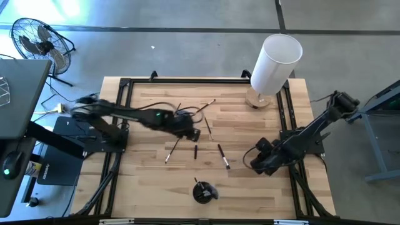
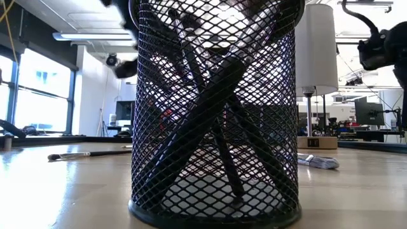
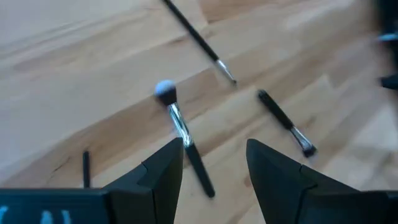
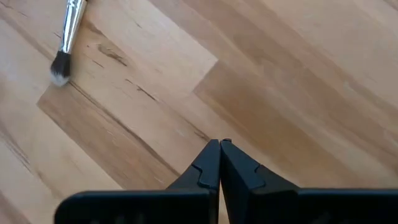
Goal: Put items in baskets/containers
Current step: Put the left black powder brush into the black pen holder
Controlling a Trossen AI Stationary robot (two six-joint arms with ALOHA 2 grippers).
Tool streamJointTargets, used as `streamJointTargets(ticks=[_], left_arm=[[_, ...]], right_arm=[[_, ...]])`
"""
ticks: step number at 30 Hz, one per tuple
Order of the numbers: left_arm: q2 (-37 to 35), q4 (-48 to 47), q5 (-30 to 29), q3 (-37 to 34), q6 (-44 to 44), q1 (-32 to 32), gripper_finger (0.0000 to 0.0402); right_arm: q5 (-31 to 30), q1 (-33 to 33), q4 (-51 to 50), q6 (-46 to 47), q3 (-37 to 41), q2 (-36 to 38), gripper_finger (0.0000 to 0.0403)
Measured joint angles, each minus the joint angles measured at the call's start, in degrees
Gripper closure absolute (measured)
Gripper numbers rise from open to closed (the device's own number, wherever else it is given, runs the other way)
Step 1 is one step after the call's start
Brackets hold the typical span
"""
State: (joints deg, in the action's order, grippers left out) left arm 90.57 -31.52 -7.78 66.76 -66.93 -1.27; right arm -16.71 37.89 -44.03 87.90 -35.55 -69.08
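Several thin makeup brushes lie flat on the wooden table: one [image 1: 172,150], a short dark one [image 1: 195,151], one [image 1: 223,156], and thinner ones farther back [image 1: 207,106]. The black mesh cup [image 1: 203,192] stands near the near edge with several brushes leaning inside it [image 2: 210,108]. My left gripper [image 1: 192,132] is open over the table's middle. In the left wrist view its fingers [image 3: 214,149] stand over the dark handle of a pale-tipped brush [image 3: 180,127] without touching it. My right gripper [image 1: 257,161] is shut [image 4: 219,144] low over bare wood at the right; a brush tip [image 4: 61,68] lies beyond it.
A tall white cylinder [image 1: 275,62] stands on a wooden base at the far right corner. A black frame [image 1: 125,84] runs along the table's edges. Two more brushes [image 3: 199,40] [image 3: 286,121] lie past the left gripper. Bare wood lies between the cup and the brushes.
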Motion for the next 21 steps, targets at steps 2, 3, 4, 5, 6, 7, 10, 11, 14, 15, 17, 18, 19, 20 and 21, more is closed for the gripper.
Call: streamJointTargets(ticks=[2,3,4,5,6,7,10,11,14,15,17,18,19,20,21], left_arm=[[4.6,-3.3,2.0,4.5,-0.6,2.0,0.0227],[6.8,-5.8,2.7,6.7,-0.6,2.9,0.0227],[9.1,-7.7,3.2,9.1,-0.6,3.6,0.0227],[11.3,-9.3,3.7,11.3,-0.4,4.1,0.0227],[13.4,-11.7,4.0,13.3,-0.3,4.6,0.0227],[15.3,-14.5,4.3,15.2,0.1,5.0,0.0227],[20.1,-19.0,4.9,19.9,0.7,6.0,0.0227],[21.1,-20.8,4.9,21.0,0.8,6.2,0.0227],[24.5,-20.6,6.0,22.9,1.1,7.0,0.0227],[25.3,-21.4,6.4,22.9,1.1,7.1,0.0227],[27.0,-19.9,7.8,23.3,1.1,7.5,0.0227],[27.6,-19.1,8.5,23.4,1.1,7.7,0.0227],[27.9,-19.9,9.1,23.3,1.2,7.8,0.0227],[28.4,-19.9,9.9,23.3,1.4,7.8,0.0227],[29.2,-17.8,10.7,23.4,1.6,8.0,0.0227]], right_arm=[[0.0,0.0,0.5,-0.8,2.1,3.4,0.0401],[0.0,0.0,0.4,-1.1,2.9,5.0,0.0400],[-0.2,0.0,0.5,-1.4,3.7,6.6,0.0400],[-0.1,0.0,0.7,-1.9,4.5,8.0,0.0400],[0.0,0.0,0.8,-2.6,5.2,9.1,0.0401],[0.0,0.0,0.9,-3.2,5.8,10.2,0.0402],[0.1,0.0,1.1,-4.5,6.6,12.7,0.0401],[-0.2,0.0,1.1,-4.7,6.8,13.2,0.0401],[-0.8,0.1,2.0,-7.2,7.3,14.2,0.0402],[-1.0,0.1,2.2,-7.8,7.2,14.3,0.0402],[-0.9,0.1,2.2,-8.7,7.2,14.2,0.0400],[-0.9,0.1,2.2,-9.1,7.2,14.2,0.0399],[-1.0,0.1,2.3,-9.5,7.2,14.2,0.0399],[-1.0,0.1,2.3,-9.9,7.2,14.2,0.0399],[-0.8,0.1,2.3,-10.3,7.2,14.2,0.0400]])
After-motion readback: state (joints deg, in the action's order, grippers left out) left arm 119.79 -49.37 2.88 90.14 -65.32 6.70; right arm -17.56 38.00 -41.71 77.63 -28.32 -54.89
